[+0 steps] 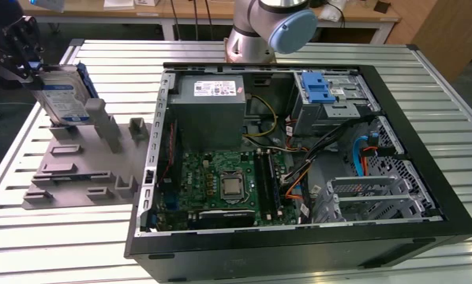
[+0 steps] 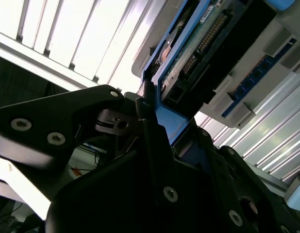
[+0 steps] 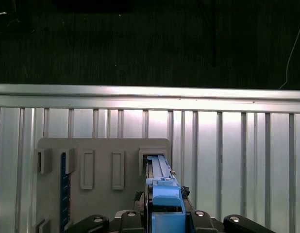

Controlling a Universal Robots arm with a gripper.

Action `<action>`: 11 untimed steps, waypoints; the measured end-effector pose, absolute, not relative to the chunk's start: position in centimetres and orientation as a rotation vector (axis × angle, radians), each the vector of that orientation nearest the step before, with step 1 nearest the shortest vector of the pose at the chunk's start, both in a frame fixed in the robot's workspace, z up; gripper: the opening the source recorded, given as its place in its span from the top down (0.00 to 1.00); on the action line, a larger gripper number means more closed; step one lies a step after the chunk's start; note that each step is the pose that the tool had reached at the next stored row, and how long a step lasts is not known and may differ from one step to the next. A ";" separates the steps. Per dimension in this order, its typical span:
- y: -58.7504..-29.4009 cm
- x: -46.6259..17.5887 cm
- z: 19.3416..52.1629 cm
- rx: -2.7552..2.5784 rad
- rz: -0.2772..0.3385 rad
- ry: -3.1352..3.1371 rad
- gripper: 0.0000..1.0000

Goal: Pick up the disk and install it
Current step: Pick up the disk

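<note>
disk (image 1: 62,94) upright on fixture plate (image 1: 66,177); case (image 1: 299,242) on the exterior view's right.

Can't make out a single word, honestly. Print on the white-and-blue label (image 1: 65,100) of the disk (image 1: 58,77) way too tiny to read, same with the white sticker (image 1: 215,89) on the grey box (image 1: 208,121).

One disk (image 1: 62,97), one hand (image 1: 31,66), one grey slotted stand (image 1: 70,171), one open computer case (image 1: 299,239), one slatted table (image 1: 62,251).
</note>
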State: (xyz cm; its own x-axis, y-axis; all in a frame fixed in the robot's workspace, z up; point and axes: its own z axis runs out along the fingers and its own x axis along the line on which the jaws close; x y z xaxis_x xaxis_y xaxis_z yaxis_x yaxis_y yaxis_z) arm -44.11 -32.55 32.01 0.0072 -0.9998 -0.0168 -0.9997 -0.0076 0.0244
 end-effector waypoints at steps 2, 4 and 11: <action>-32.5 -44.1 32.0 2.226 -0.045 -2.209 0.64; -32.5 -44.1 32.1 2.225 -0.046 -2.209 0.64; -32.3 -44.1 32.1 2.225 -0.046 -2.209 0.64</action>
